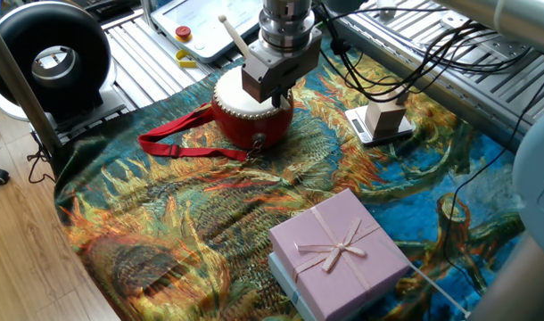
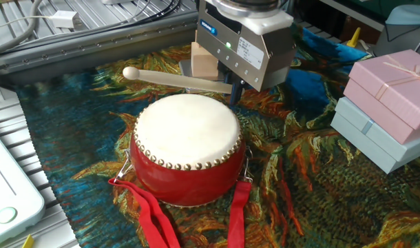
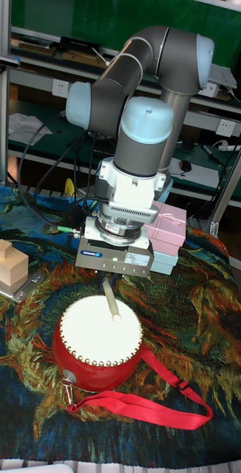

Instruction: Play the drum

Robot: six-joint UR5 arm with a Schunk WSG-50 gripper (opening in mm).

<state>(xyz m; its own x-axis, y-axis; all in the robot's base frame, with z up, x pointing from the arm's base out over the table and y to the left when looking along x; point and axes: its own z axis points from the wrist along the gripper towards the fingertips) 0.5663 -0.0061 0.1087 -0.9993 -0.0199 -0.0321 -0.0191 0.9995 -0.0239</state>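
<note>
The drum is a small red drum with a cream skin, standing on the patterned cloth at the back. Its red strap trails to the left. My gripper hangs at the drum's near right rim, shut on a wooden drumstick. The stick lies nearly level, and its round head is held above the skin. In the tall fixed view the gripper sits behind the drum and the drumstick points over the skin. The gripper body hides part of the drum top in one fixed view.
A pink gift box stacked on a pale blue box stands at the front right. A wooden block on a small scale sits right of the drum. A black round fan stands at the left, and cables run along the metal rails behind.
</note>
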